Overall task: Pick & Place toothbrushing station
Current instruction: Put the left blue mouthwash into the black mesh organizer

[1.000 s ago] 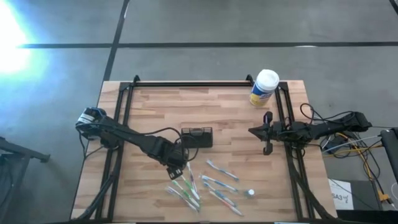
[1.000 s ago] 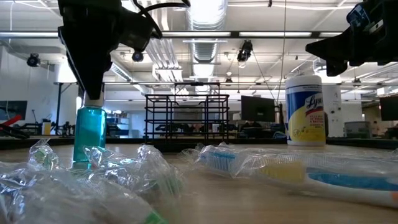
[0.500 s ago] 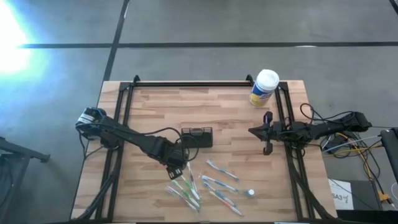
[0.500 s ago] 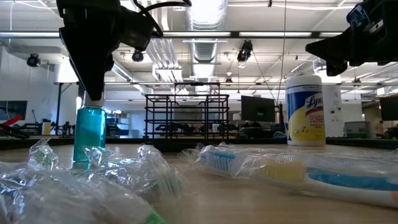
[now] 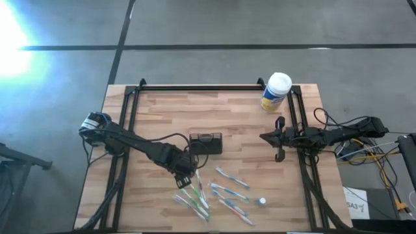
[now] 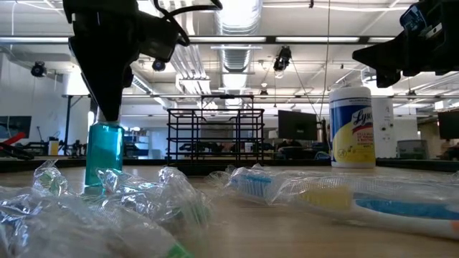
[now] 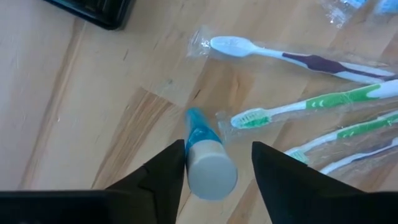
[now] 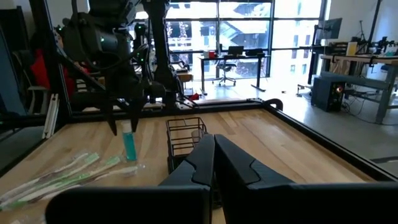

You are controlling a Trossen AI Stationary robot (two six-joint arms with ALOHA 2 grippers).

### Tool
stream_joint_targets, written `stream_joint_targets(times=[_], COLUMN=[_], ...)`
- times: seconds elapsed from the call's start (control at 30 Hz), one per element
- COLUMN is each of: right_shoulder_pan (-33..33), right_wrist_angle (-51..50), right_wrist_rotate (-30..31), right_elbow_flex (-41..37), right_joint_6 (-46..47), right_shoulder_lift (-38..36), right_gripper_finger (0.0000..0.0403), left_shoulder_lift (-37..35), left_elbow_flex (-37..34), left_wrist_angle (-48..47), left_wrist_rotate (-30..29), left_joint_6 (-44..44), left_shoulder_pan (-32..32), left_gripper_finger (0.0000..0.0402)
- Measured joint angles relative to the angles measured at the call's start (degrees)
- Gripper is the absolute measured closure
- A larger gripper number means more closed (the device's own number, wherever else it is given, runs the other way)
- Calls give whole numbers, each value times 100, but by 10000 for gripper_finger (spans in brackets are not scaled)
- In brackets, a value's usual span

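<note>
Meanwhile, the left gripper (image 7: 212,167) hangs over an upright blue tube (image 7: 205,160), fingers apart on either side of its white cap.
Just beyond it sits the black mesh toothbrushing station (image 5: 205,143), mid-table; contact with the cap seems unlikely but is hard to judge. Right gripper (image 8: 214,155) waits closed near the table's right edge.

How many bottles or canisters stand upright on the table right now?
3. A blue bottle stands between the left gripper's open jaws, beside the toothbrushes; a small white-capped bottle stands just right of them; a yellow canister stands at the table's far right corner. None looks hidden.
</note>
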Motion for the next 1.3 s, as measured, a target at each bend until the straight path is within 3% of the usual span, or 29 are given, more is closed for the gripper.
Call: stream_joint_targets(times=[0.17,0.33,0.57,0.73,0.87,1.03,1.17,1.3], right_shoulder_pan=[-2,-2,-2,-2,-2,-2,-2,-2], right_wrist_angle=[0,2,0,2,2,-5,-15,-22], right_wrist_rotate=[0,0,2,2,14,15,15,15], right_elbow_flex=[0,0,0,0,0,2,2,2], right_joint_6=[0,1,0,-2,0,5,3,2], right_shoulder_lift=[0,0,0,2,2,9,9,11], right_gripper_finger=[394,394,394,394,394,394,394,394], left_shoulder_lift=[0,0,0,-207,-722,-1679,-2563,-3632], left_elbow_flex=[0,2,112,433,552,214,-407,-1483], left_wrist_angle=[-7,-22,-210,-409,-442,-452,-315,95], left_wrist_rotate=[0,-5,-4,-27,-299,-578,-568,-555], left_joint_6=[58,192,386,1006,1689,2045,2173,1922], left_shoulder_pan=[2,2,2,2,-13,77,54,60], left_gripper_finger=[242,301,304,304,304,304,304,304])
